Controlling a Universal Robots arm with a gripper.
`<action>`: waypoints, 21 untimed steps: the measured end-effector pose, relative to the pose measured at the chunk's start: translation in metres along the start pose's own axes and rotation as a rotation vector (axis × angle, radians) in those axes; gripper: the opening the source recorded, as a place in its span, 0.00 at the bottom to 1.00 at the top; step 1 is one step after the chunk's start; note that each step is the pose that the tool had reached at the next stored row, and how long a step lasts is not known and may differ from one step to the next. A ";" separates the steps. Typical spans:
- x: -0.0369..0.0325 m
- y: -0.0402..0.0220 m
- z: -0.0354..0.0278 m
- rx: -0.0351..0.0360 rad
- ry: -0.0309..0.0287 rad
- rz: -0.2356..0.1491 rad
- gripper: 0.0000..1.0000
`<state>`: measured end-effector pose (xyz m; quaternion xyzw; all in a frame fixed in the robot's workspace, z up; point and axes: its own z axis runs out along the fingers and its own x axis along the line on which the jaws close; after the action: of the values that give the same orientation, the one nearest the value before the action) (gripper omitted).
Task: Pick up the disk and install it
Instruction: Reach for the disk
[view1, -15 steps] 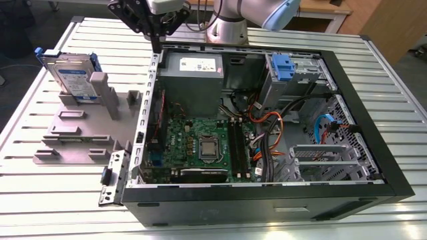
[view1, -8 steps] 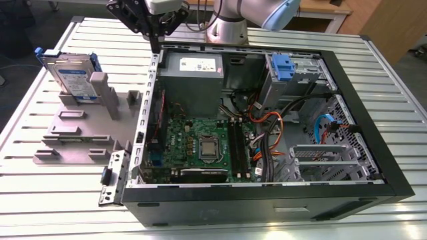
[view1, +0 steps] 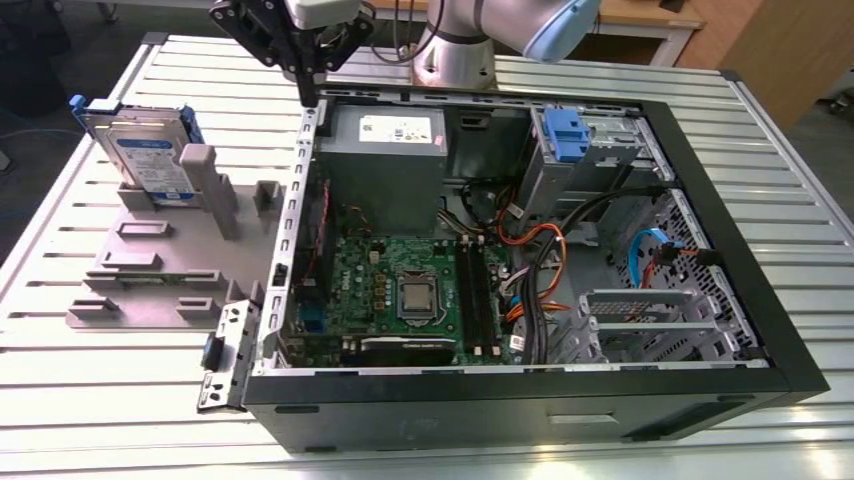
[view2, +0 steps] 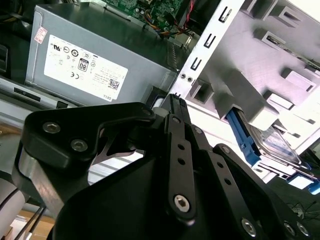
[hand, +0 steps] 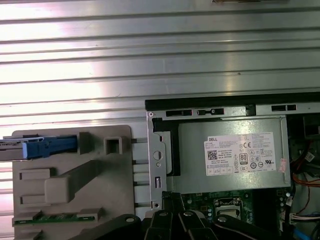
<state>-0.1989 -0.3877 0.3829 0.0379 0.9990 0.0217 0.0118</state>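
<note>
On the slatted metal desk (view1: 107, 400) an open computer case (view1: 534, 385) lies on its side, its motherboard (view1: 400, 290) exposed. At the exterior view's left, just beside the case, a grey fixture (view1: 174, 260) holds the disk (view1: 140, 150) standing on edge in a slot, untouched. Farther back in the case sit the grey power supply (view1: 384, 150) and a blue bracket (view1: 566, 135) on the drive bay. The gripper (view1: 310, 97) hangs above the case's far wall by the power supply. Its fingers (view2: 175, 130) seem pressed together on nothing, well apart from the disk.

Small-print white sticker (hand: 241, 154) on grey power supply (hand: 192, 167)
</note>
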 end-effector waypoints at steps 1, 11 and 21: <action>0.0003 0.0000 0.0000 0.0000 0.0000 0.000 0.11; 0.0032 -0.0003 0.0004 0.0000 0.0000 0.000 0.11; 0.0057 -0.0005 0.0008 0.0000 0.0000 0.000 0.11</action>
<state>-0.2046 -0.3877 0.3820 0.0379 0.9990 0.0217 0.0117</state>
